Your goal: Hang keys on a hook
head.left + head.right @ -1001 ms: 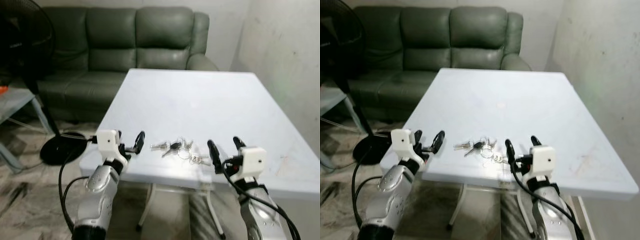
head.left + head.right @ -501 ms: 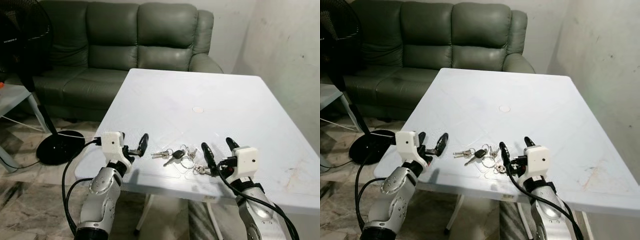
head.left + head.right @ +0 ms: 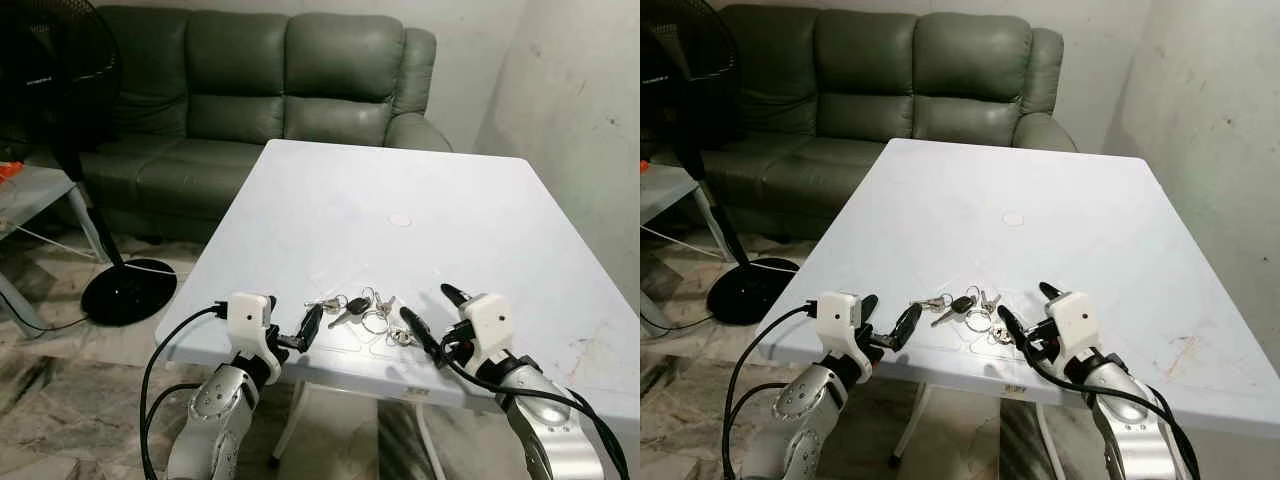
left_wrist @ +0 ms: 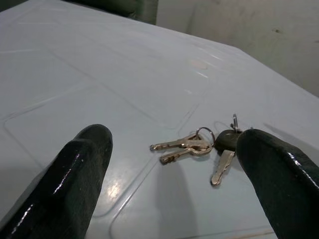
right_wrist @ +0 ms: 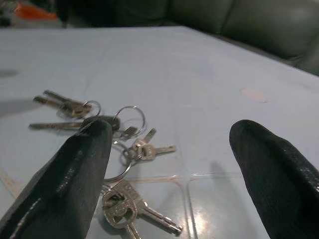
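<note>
A bunch of keys (image 3: 358, 308) on linked rings, one with a black head, lies near the front edge of the white table (image 3: 400, 180). My left gripper (image 3: 888, 316) is open at the table's front edge, just left of the keys. In the left wrist view the keys (image 4: 199, 145) lie ahead between the fingers (image 4: 79, 169). My right gripper (image 3: 433, 312) is open just right of the bunch, its left finger beside the nearest ring. In the right wrist view the keys (image 5: 122, 142) spread in front of one finger (image 5: 82, 164). Neither gripper holds anything.
A green sofa (image 3: 270, 90) stands behind the table. A black standing fan (image 3: 60, 90) with its round base (image 3: 128, 290) is at the left, next to a low side table (image 3: 25, 190). A wall (image 3: 590, 110) runs close on the right. A small round mark (image 3: 400, 219) is mid-table.
The camera has shifted. My left gripper has moved right, closer to the keys, and sits lower at the table edge. The right gripper has stayed by the bunch. The keys lie unmoved.
</note>
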Robot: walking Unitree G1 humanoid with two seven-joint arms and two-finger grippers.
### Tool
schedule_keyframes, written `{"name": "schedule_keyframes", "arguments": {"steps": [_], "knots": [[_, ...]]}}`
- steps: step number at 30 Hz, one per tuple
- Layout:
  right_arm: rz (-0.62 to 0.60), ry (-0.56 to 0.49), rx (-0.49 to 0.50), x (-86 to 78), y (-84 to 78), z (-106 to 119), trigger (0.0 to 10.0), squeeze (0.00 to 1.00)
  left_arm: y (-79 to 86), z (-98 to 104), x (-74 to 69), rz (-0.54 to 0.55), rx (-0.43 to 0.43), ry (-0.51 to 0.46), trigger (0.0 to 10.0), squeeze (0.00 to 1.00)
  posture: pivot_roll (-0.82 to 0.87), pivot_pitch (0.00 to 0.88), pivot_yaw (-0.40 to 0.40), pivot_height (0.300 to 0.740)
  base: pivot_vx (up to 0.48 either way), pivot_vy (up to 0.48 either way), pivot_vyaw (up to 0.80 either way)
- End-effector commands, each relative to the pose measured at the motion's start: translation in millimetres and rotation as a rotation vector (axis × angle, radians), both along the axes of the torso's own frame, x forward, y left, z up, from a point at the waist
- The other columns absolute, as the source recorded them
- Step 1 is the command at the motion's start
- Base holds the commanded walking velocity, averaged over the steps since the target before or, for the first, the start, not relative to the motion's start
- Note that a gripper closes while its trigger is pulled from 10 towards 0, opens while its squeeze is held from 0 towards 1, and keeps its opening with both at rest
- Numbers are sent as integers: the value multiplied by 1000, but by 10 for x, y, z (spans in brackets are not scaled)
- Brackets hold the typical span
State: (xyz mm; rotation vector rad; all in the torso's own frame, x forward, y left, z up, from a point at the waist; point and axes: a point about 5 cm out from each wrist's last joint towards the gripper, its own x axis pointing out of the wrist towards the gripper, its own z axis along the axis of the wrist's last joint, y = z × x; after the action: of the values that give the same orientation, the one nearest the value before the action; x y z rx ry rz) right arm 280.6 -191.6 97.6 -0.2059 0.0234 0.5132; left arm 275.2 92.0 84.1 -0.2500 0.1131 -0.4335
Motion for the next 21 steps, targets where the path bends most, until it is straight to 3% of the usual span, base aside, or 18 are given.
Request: {"name": "schedule_keyframes", "arguments": {"steps": [1, 9, 15, 16, 17, 18, 19, 21], "knots": [[64, 17, -29, 18, 24, -22, 10000, 0, -44, 33, -15, -14, -4, -7, 10000, 0, -23, 0, -38, 740, 0, 0, 0], [187, 71, -109, 81, -1, -79, 10000, 0, -58, 43, -26, -14, -9, 3, 10000, 0, -20, 2, -45, 740, 0, 0, 0], [203, 66, -135, 133, -43, -68, 10000, 0, -69, 48, -23, -7, -15, 10, 10000, 0, -17, 1, -46, 740, 0, 0, 0], [204, 64, -134, 138, -42, -67, 8000, 0, -69, 48, -24, -7, -14, 11, 10000, 0, -17, 1, -46, 740, 0, 0, 0], [207, 62, -133, 143, -41, -68, 4157, 0, -68, 49, -24, -7, -13, 11, 10000, 0, -17, 1, -46, 740, 0, 0, 0], [210, 58, -133, 148, -39, -67, 2392, 0, -67, 50, -23, -7, -12, 11, 10000, 0, -17, 1, -46, 740, 0, 0, 0], [212, 54, -132, 154, -33, -66, 0, 0, -63, 54, -19, -4, -14, 11, 10000, 0, -17, 1, -46, 740, 0, 0, 0], [213, 52, -132, 154, -30, -66, 0, 0, -62, 57, -22, -4, -15, 11, 10000, 0, -12, 5, -48, 740, 0, 0, 0]]}}
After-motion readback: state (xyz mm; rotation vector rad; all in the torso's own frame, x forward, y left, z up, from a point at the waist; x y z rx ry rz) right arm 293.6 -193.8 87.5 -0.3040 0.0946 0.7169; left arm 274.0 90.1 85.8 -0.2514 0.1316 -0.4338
